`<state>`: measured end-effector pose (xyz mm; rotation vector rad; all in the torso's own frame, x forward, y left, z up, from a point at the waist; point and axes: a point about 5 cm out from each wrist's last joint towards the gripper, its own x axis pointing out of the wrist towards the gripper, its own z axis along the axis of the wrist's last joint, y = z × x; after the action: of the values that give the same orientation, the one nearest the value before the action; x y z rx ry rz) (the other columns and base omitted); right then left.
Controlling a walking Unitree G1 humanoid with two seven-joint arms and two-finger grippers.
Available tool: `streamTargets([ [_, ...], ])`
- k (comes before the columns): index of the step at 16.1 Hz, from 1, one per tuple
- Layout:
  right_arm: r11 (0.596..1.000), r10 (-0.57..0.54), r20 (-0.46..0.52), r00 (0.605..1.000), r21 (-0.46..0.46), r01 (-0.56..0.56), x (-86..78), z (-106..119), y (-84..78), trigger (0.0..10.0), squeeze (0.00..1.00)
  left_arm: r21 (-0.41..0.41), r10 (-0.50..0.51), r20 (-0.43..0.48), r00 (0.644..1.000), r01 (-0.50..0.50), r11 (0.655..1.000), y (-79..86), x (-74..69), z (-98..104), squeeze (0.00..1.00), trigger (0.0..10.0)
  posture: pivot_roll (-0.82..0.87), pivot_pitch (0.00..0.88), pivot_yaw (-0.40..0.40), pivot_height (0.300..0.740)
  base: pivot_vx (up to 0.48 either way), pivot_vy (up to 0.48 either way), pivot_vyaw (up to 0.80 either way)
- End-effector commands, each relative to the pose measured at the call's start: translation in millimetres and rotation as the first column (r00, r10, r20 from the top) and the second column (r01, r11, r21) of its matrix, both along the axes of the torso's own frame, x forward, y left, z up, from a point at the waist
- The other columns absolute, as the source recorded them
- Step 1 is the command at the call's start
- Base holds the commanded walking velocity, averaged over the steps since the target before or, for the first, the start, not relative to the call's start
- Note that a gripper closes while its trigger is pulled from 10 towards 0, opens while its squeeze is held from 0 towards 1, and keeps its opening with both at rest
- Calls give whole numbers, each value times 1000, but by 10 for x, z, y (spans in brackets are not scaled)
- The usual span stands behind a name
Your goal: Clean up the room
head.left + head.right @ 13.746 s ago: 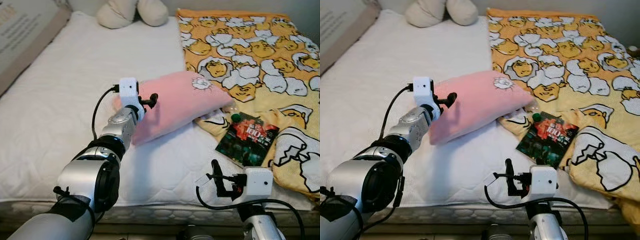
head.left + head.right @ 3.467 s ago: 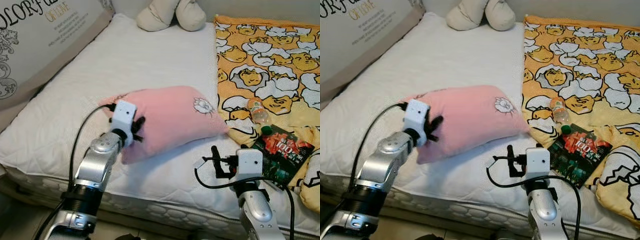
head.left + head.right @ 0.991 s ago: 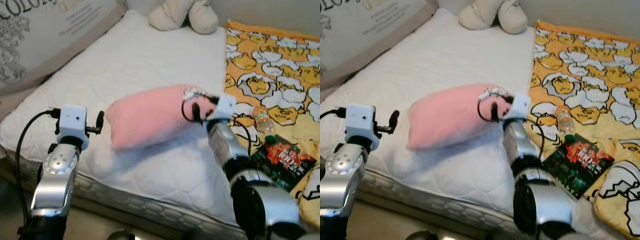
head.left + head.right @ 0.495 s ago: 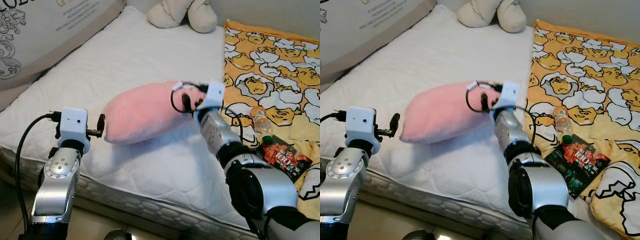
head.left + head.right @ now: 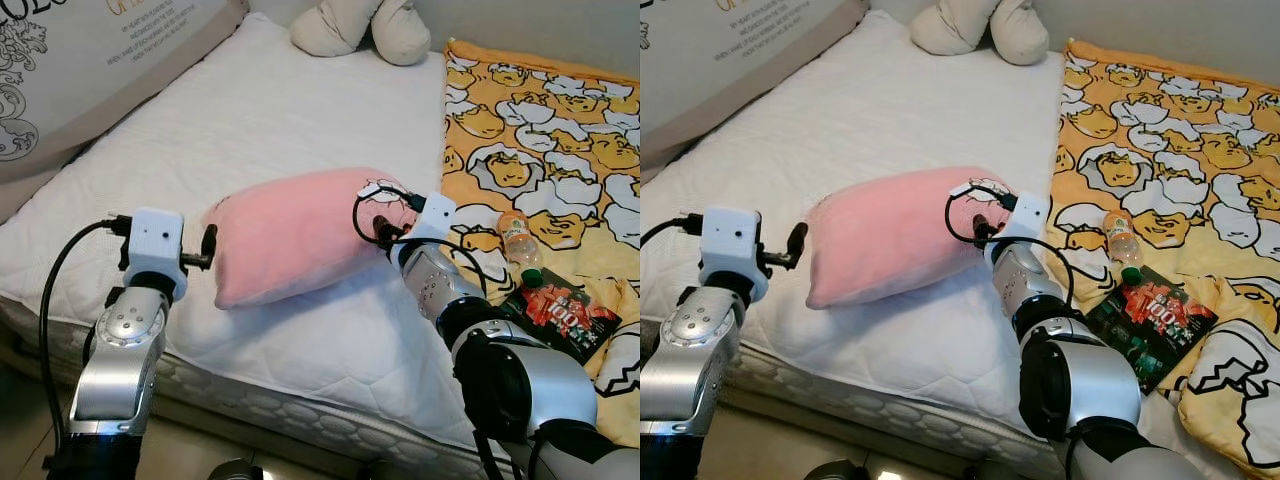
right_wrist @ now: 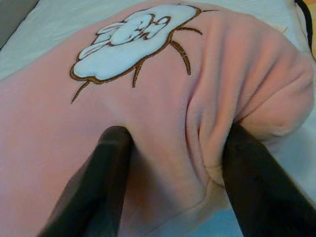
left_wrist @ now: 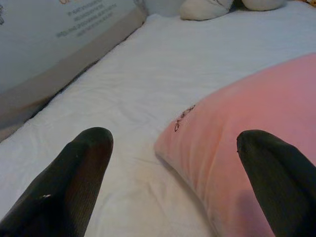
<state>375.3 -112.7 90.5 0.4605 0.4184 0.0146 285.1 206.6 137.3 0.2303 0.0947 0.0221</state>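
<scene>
A pink pillow [image 5: 290, 240] with a white sheep patch [image 6: 131, 39] lies on the white mattress [image 5: 230, 130]. My right gripper [image 5: 384, 228] is at the pillow's right end, shut on a thick fold of its fabric; in the right wrist view both black fingers [image 6: 111, 163] press into the plush. My left gripper [image 5: 208, 246] hovers just off the pillow's left corner. It is open, and in the left wrist view its fingers [image 7: 84, 163] stand wide apart with the corner [image 7: 182, 143] ahead of them, untouched.
A yellow cartoon blanket [image 5: 540, 130] covers the bed's right side, with a small bottle [image 5: 515, 235] and a dark green packet [image 5: 565, 320] on it. A beige plush [image 5: 350, 25] sits at the head. A large lettered cushion [image 5: 80, 70] leans at the left. The mattress edge runs below my arms.
The pillow, held up and blurred a second ago, has come down onto the mattress with my right gripper still on it. My left gripper has edged closer to its left corner.
</scene>
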Motion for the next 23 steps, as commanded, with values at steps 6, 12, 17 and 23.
streamTargets([
  [6,977,111,30,993,-187,-103,43,70,-145,0,0,-50,-13,-58,998,10,999,-39,37,-73,0,10000,123,56,-52,731,0,0,0],
  [12,907,219,66,973,-380,-179,159,325,-433,0,0,-80,-38,-69,997,33,996,-130,76,-96,0,10000,106,41,-52,731,0,0,0],
  [17,908,213,231,949,-405,-105,378,966,-580,0,0,-99,-48,-67,997,41,994,-180,104,-98,0,10000,104,25,-52,731,0,0,0],
  [23,869,214,302,929,-494,-40,431,1206,-622,0,0,-116,-88,-44,995,83,990,-272,118,-65,0,10000,106,19,-62,731,0,0,0],
])
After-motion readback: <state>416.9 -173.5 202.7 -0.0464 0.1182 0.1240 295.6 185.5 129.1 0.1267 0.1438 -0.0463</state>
